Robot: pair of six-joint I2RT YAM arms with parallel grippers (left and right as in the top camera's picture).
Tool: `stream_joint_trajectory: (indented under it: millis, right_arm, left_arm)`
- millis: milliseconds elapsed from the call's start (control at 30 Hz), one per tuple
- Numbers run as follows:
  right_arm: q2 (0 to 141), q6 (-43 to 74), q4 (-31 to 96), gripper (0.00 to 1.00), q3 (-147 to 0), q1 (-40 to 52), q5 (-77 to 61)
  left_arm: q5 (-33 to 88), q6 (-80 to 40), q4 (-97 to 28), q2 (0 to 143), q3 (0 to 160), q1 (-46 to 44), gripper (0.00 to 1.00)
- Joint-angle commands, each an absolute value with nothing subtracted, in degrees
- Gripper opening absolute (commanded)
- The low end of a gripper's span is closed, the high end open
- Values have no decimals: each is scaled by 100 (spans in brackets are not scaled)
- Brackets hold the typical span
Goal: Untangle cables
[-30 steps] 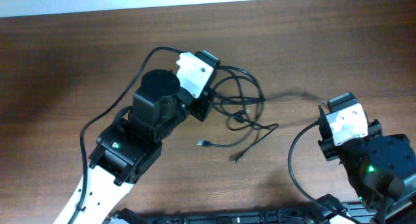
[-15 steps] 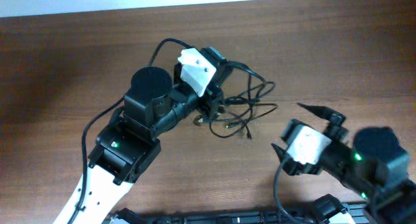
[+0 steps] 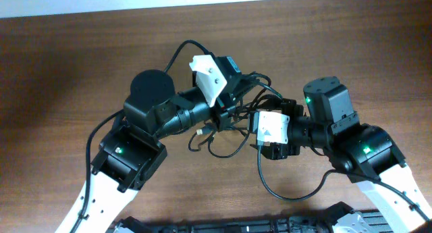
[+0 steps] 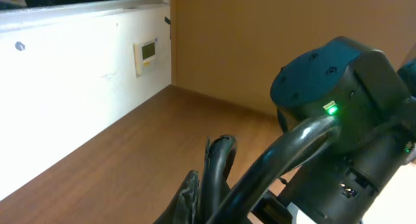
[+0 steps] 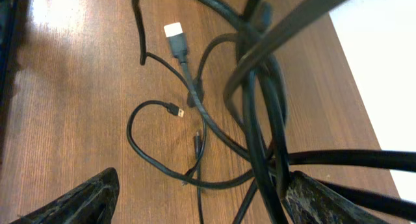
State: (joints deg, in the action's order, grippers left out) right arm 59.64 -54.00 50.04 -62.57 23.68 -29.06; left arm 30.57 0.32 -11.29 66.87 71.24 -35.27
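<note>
The two thin black cables [image 3: 228,133] form one tangled bunch at the table's middle. My left gripper [image 3: 226,110] is shut on strands at the top of the bunch and holds them up; loops hang above the table. In the left wrist view the held strands [image 4: 220,164] run past one dark finger of the gripper [image 4: 195,201]. My right gripper [image 3: 251,127] is open at the bunch's right side. In the right wrist view its fingers [image 5: 205,199] are spread wide, with strands [image 5: 255,113] hanging by the right finger. A white-tipped plug [image 5: 174,33] and a small plug [image 5: 175,110] hang above the wood.
The brown wooden table [image 3: 81,64] has a white edge along the back. The right arm's thick black wire [image 3: 270,182] loops near the front. The right arm's body [image 4: 338,113] fills the right of the left wrist view. A white wall with a small panel [image 4: 146,52] stands beyond.
The right arm has swung in from the right edge to the bunch, gripper open. The left gripper has lifted the cables and shifted them slightly right.
</note>
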Motion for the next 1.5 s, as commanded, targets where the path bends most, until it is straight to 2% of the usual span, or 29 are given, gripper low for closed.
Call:
stream_joint_trajectory:
  millis: [0, 200, 233, 300, 333, 400, 433, 467, 500, 533, 567, 600, 667, 700, 733, 767, 867, 1000, 1200, 1333, 1467]
  right_arm:
    - [5972, -5570, 4812, 79, -6281, 2362, -3041]
    - [5972, -5568, 3660, 82, -6281, 2362, -2932]
    - [5972, -5572, 3612, 78, -6281, 2362, -2932]
    - [5972, -5572, 3636, 24, -6281, 2362, -2932]
    - [5975, -5572, 3706, 10, -6281, 2362, -2932]
    - [5975, -5570, 3846, 4, -6281, 2362, -2842]
    - [5972, -5570, 3931, 5, -6281, 2362, -2746]
    - [5972, -5570, 4003, 14, -6281, 2362, -2735]
    - [5972, -5568, 4045, 30, -6281, 2362, -2738]
    - [5972, -5570, 4051, 39, -6281, 2362, -2735]
    - [5972, -5570, 4051, 45, -6281, 2362, -2714]
    - [5972, -5568, 4051, 45, -6281, 2362, -2646]
    - [5972, -5570, 4047, 35, -6281, 2362, -2633]
    - [5972, -5570, 4047, 16, -6281, 2362, -2635]
    - [5972, -5570, 4047, 6, -6281, 2362, -2635]
    - [5972, -5568, 4047, 4, -6281, 2362, -2637]
    - [5841, -5544, 4032, 4, -6281, 2362, -2635]
    - [5151, -5461, 3975, 4, -6281, 2362, -2633]
    - [3789, -5301, 3632, 4, -6281, 2362, -2620]
    - [3398, -3564, 3356, 4, -6281, 2362, -770]
    - [3400, -2128, 3218, 4, -6281, 2362, 412]
  left_arm:
    - [3212, -760, -473, 6604, 7216, -3520, 0]
    - [3020, -1133, -366, 6595, 7216, -3509, 0]
    - [3024, -1135, -366, 6587, 7216, -3509, 0]
    - [3015, -1131, -338, 6504, 7216, -3509, 0]
    - [3015, -1131, -290, 6451, 7216, -3509, 0]
    - [2993, -1131, -237, 6326, 7216, -3509, 0]
    - [2945, -1129, -248, 6252, 7216, -3509, 0]
    - [2849, -1127, -266, 6193, 7216, -3509, 0]
    - [2676, -1127, -290, 6121, 7216, -3509, 0]
    - [2510, -1127, -331, 6051, 7216, -3509, 0]
    - [2475, -1127, -351, 5996, 7216, -3503, 0]
    - [2416, -1127, -370, 5935, 7216, -3476, 0]
    - [2418, -1129, -438, 5898, 7216, -3385, 0]
    - [2416, -1129, -523, 5900, 7216, -3385, 0]
    - [2414, -1127, -548, 5900, 7216, -3385, 0]
    - [2283, -1122, -596, 5911, 7216, -3385, 0]
    - [1275, -1105, -1162, 5911, 7216, -3385, 0]
    - [-722, -1105, -2294, 5911, 7216, -3385, 0]
    - [-1721, -1105, -3371, 5996, 7216, -3385, 0]
    - [-1846, -1107, -3575, 6252, 7216, -3385, 0]
    - [-1599, -1107, -3653, 6523, 7216, -3387, 0]
